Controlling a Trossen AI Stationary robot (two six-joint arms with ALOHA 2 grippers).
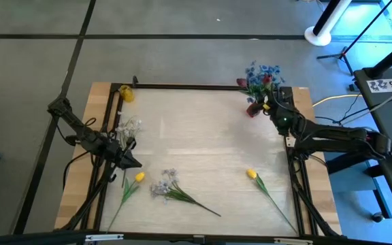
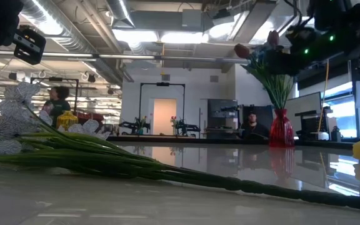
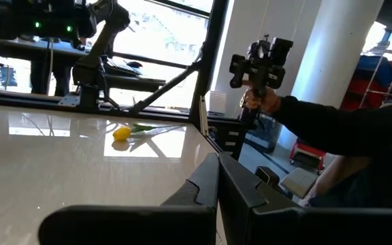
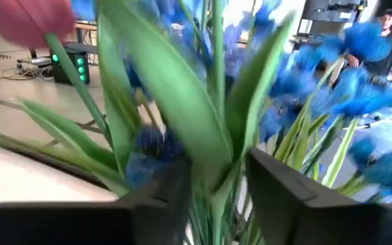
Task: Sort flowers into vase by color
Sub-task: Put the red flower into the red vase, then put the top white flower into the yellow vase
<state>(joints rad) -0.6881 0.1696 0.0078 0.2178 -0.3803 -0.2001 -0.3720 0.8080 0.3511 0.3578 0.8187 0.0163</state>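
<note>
Right gripper (image 1: pixel 272 107): fingers parted around green stems at the red glass vase (image 2: pixel 281 134), releasing blue and dark red artificial flowers (image 1: pixel 259 77) | Left gripper (image 1: pixel 131 162): pressed together, empty, waiting near the pale white spray (image 1: pixel 128 126) | Yellow tulips (image 1: pixel 252 174) lie unsorted on the white table (image 1: pixel 203 136).

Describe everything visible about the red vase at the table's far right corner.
The red vase is small, glossy and see-through like glass, with a narrow neck widening downward. It stands upright at the table's far right corner, its reflection showing on the shiny top. Green stems rise from its neck, fanning into blue flowers and two dark red tulips. The right hand is at the bouquet, its fingers apart around the stems.
</note>
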